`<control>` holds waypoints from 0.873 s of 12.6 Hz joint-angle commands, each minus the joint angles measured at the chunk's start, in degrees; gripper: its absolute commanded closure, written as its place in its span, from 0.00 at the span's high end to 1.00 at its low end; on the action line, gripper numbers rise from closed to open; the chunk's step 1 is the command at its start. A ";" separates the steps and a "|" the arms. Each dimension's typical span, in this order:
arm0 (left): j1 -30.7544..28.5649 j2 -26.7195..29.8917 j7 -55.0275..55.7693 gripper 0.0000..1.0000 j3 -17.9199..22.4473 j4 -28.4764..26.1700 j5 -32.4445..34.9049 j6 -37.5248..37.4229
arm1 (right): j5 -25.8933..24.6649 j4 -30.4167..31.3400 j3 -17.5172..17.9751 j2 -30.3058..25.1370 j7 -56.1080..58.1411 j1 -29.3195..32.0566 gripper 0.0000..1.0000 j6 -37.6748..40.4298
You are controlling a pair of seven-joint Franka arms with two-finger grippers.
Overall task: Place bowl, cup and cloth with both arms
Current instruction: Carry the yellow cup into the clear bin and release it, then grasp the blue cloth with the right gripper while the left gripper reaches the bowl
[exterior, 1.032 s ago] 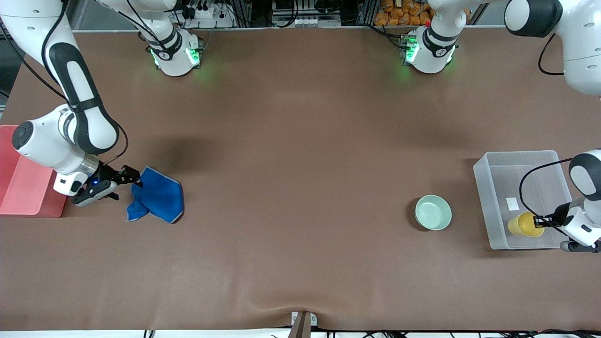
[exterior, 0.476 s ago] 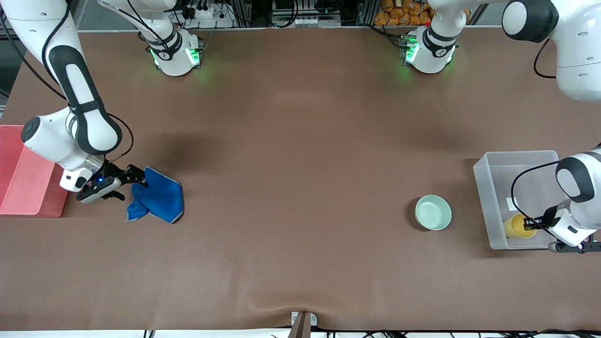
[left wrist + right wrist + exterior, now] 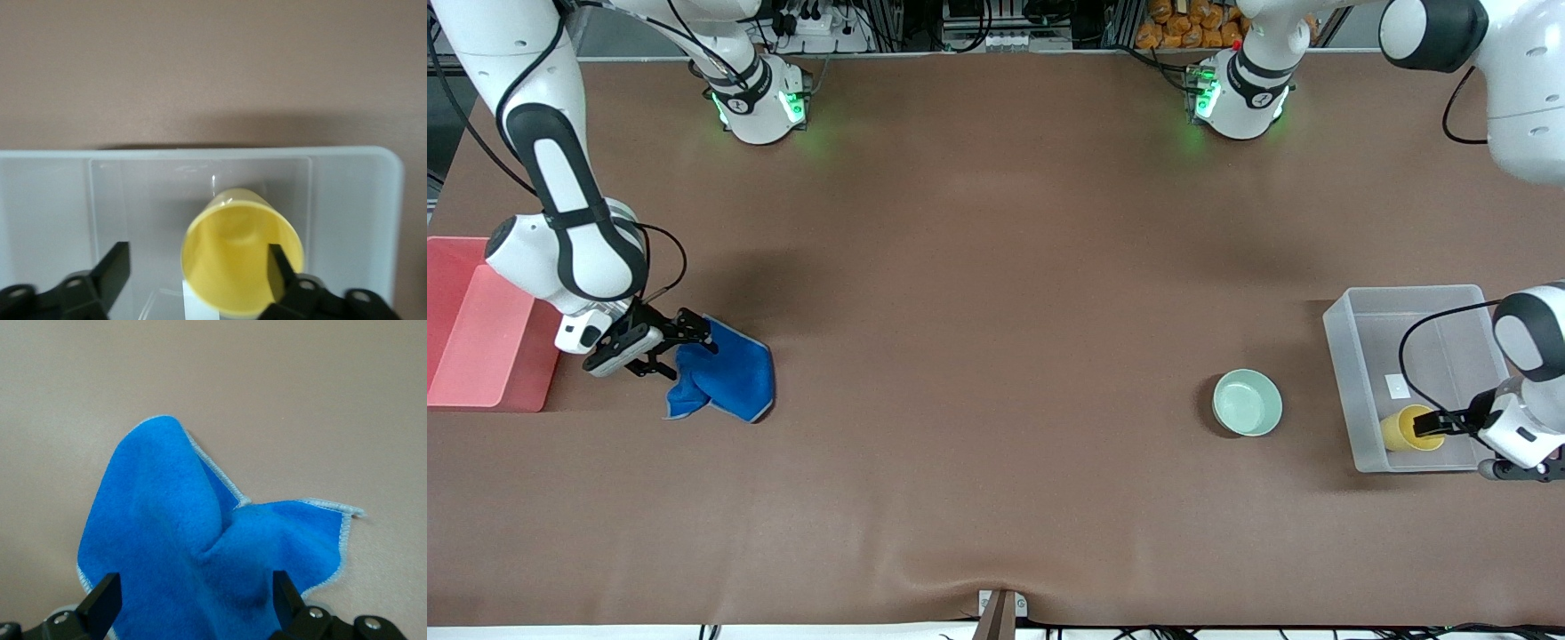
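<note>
partly hidden – cup [image 3: 1408, 428] by left end effector [image 3: 1442, 422], in tub [image 3: 1369, 307]

- The cloth [image 3: 200, 553] is bright blue and soft, and it lies crumpled on the brown bench [image 3: 300, 393].
- One part of the cloth stands up in a rounded fold, and a second part spreads flat to a pointed corner.
- A thin pale stitched edge runs along the border of the cloth.
- The right pincer [image 3: 192, 603] is open, with one black fingertip [image 3: 103, 600] at each side of the cloth.
- The cloth fills the space between the two fingertips.
</note>
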State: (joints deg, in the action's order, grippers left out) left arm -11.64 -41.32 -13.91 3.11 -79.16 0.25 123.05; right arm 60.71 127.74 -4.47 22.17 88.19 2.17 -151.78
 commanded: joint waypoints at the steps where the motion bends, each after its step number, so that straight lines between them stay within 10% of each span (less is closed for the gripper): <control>1: 1.53 6.59 -0.15 1.00 0.06 -0.65 1.07 -9.02 | 6.34 -0.21 -0.27 0.42 7.51 -0.50 0.65 -0.18; 3: 2.67 9.93 0.38 1.00 -0.30 -0.38 0.11 -15.10 | 6.96 -0.30 -0.27 0.51 7.79 -0.41 0.00 0.08; 11: 6.62 8.20 14.79 0.91 -8.91 -1.17 0.19 -14.61 | 6.70 -1.79 -0.54 -1.34 6.65 -0.32 0.00 0.70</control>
State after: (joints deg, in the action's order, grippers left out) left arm -5.30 -32.00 0.30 -5.66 -80.14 0.19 107.18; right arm 65.78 126.17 -4.57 22.35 93.97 2.17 -151.78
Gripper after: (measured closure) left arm 0.035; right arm 0.978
